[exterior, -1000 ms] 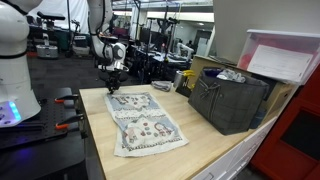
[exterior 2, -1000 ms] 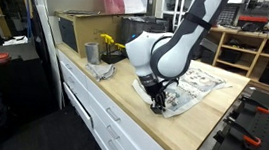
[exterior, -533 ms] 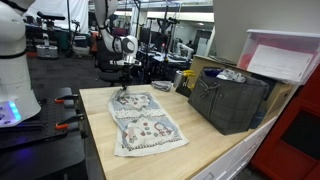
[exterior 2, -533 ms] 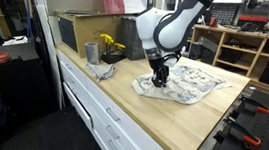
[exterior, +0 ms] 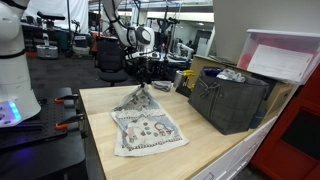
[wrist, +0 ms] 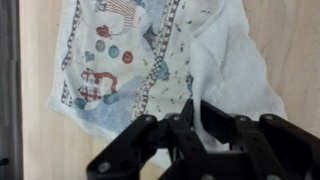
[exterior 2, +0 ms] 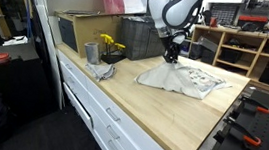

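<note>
On the light wooden table (exterior: 205, 150), the white printed cloth with red and blue figures (exterior: 147, 128) lies mostly flat near the front edge, and its far corner is drawn up into a peak. The black two-fingered gripper (exterior: 141, 82) is clenched on that raised corner above the tabletop. Farther back, to one side, stands a dark grey fabric crate (exterior: 230, 102).

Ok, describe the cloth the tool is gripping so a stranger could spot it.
Find the light wooden table top, beside the dark grey basket. On it lies a white rectangular cloth with red and blue prints, one end pinched up by the black tool. Only it carries pictures and rises to a peak.
</note>
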`<state>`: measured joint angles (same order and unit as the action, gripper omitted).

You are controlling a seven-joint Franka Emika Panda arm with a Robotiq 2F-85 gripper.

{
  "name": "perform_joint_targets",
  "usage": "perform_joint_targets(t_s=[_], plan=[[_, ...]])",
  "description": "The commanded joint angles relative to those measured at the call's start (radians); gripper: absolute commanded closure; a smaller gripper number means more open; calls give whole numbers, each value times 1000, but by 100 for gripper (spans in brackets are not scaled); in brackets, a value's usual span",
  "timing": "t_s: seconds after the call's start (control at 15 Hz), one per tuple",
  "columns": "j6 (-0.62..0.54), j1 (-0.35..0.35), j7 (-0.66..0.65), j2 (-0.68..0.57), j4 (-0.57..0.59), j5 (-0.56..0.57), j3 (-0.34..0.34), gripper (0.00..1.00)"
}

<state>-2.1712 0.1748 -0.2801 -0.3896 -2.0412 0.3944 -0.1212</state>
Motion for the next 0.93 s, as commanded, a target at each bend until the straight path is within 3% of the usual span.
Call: perform_joint_targets(t_s=[0.0,0.4,0.87], plan=[[77,-54,-24,6,53,21,-21,97],[108,-148,-84,15,68,-17,-64,97],[109,-199,-200,21,34,9,-124,97]])
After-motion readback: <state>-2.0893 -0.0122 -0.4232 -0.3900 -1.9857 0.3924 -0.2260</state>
